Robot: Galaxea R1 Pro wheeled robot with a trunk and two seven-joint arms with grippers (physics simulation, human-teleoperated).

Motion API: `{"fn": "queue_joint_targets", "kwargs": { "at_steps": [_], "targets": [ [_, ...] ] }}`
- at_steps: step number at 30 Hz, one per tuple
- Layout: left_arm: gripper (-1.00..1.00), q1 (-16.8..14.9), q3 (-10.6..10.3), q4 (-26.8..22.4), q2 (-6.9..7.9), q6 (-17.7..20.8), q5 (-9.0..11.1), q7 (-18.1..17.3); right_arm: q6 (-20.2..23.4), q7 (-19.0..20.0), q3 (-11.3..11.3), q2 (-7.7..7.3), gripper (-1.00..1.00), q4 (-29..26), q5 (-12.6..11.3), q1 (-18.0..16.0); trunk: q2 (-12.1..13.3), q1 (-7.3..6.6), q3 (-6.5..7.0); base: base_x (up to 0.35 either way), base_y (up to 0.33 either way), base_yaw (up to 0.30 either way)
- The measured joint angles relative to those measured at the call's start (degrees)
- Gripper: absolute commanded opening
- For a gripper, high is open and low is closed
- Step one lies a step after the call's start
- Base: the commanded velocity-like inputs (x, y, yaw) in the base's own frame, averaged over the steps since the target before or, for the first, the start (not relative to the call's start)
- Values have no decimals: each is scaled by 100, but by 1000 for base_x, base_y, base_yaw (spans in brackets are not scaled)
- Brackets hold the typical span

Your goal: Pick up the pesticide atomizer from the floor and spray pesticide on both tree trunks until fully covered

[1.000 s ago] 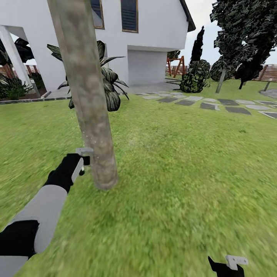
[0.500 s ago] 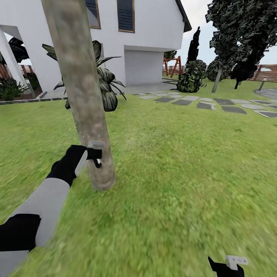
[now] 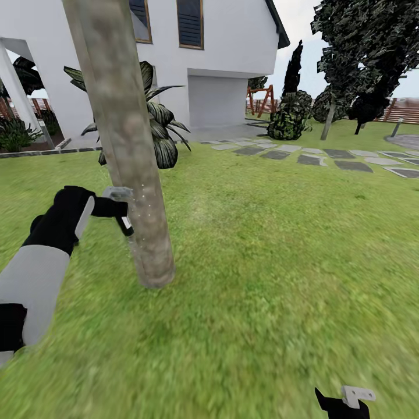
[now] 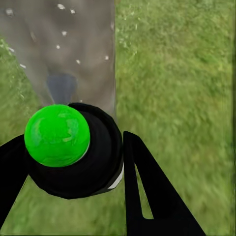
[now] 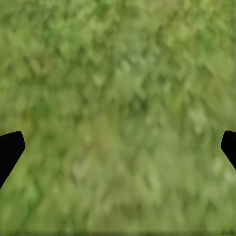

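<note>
Green lawn (image 3: 262, 273) spreads before a white house (image 3: 233, 64), with grey stone slabs (image 3: 326, 157) at two o'clock. At nine o'clock the left pincer (image 3: 119, 212) is closed around the pesticide atomizer (image 3: 124, 223), a dark bottle held just beside the thick leaning tree trunk (image 3: 125, 151); no lettering on it can be read. White specks dot the bark near the nozzle. From the left wrist, the atomizer (image 4: 73, 150) shows a bright green round end. At five o'clock the right pincer (image 3: 344, 401) hangs over grass, its fingers (image 5: 10, 147) spread wide.
</note>
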Motion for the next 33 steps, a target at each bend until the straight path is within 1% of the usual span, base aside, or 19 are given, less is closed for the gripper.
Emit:
{"fn": "queue_joint_targets", "kwargs": {
  "at_steps": [2, 4, 6, 8, 9, 10, 12, 14, 15, 17, 19, 20, 22, 23, 24, 25, 30, 32, 33],
  "targets": [
    [-100, -213, -7, -19, 2, 144, -6, 3, 0, 0, -3, 0, 100, 0, 0, 0, 0, 0, 0, 0, 0, 0],
    [-100, -463, -12, -25, 0, 200, -137, 5, 0, -3, -5, 0, 100, 0, 0, 0, 0, 0, 0, 0, 0, 0],
    [-100, -533, -24, -19, -46, 219, -324, -3, 0, -4, -6, 0, 100, 0, 0, 0, 0, 0, -1, 0, 0, 0],
    [-100, -488, -46, 6, -70, 210, -372, -2, 0, -5, -6, 0, 100, 0, 3, 0, 1, 1, -1, 0, 0, 0],
    [-100, -472, -104, 38, -66, 198, -378, -3, 0, -5, -6, 0, 100, 0, 3, 0, 1, 1, -1, 0, 0, 0],
    [-100, -401, -173, 75, -62, 175, -373, -4, 0, -7, -6, 0, 100, 0, 6, 0, 1, 1, -2, 0, 0, 0],
    [-100, -110, -236, 113, -68, 125, -371, -12, 0, -7, -6, -7, 100, 0, 8, 0, 1, 1, -2, 0, 0, 0],
    [-100, 343, -255, 131, -92, 87, -360, -21, 0, -6, -6, -13, 100, 8, 9, 0, 1, 1, -2, 0, 0, 0],
    [-100, 456, -256, 132, -114, 47, -343, -22, 0, -6, -6, -15, 100, 8, 9, 0, 1, 1, -2, 0, 0, 0],
    [-100, 700, -257, 163, -146, -133, -340, -22, 0, -3, -6, -17, 100, 9, 9, 0, 1, 1, -2, 0, 0, 0],
    [-100, 919, -257, 428, -191, -500, -346, -15, 0, -2, -6, -18, 100, 9, 9, 0, 1, 1, -2, 0, 0, 0],
    [-100, 949, -257, 622, -233, -668, -338, -12, 0, -3, -6, -16, 100, 9, 9, 0, 1, 1, -2, 0, 0, 0],
    [-100, 976, -254, 1131, -372, -1090, -358, 10, 0, -1, -6, -16, 100, 9, 9, 0, 1, 1, -2, 0, 0, 0],
    [-100, 985, -252, 1554, -485, -1460, -365, 35, 0, 0, -6, -16, 100, 9, 9, 0, 1, 1, -2, 0, 0, 0],
    [-100, 987, -250, 1787, -544, -1654, -394, 48, 0, 0, -6, -17, 100, 9, 9, 0, 1, 1, -2, 0, 0, 0],
    [-100, 984, -248, 1840, -560, -1705, -405, 53, 0, 0, -6, -16, 100, 9, 9, 0, 1, 1, -1, 0, 0, 0],
    [-100, 855, -246, 1786, -585, -1706, -378, 70, 0, -1, -6, -16, 100, 9, 9, 0, 0, 0, 0, 0, 0, 0],
    [-100, 702, -241, 1529, -571, -1502, -378, 68, 0, 0, -6, -17, 100, 8, 9, 0, 0, 0, 0, 0, 0, 0],
    [-100, 599, -239, 1208, -549, -1098, -399, 67, 0, 0, -6, -18, 100, 8, 9, 0, 0, 0, 0, 0, 0, 0]
  ]
}}
